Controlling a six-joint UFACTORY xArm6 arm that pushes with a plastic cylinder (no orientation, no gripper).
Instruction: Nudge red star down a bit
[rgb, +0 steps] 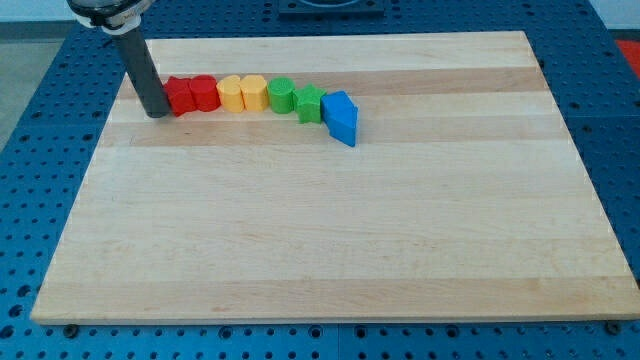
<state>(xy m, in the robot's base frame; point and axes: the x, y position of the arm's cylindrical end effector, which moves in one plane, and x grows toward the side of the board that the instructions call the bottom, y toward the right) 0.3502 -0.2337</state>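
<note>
Your tip (158, 113) sits at the view's upper left of the bench (330, 250), touching the left end of a curved row of blocks. The red star (179, 95) is right against it, then a second red block (204, 93), two yellow blocks (230, 93) (253, 92), two green blocks (281, 95) (309, 103), and a blue block (341, 116). There's no hand on your rod to open or close.

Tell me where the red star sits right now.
The red star is at the left end of the block row near the view's top left, touching my tip on its left and the other red block on its right.
</note>
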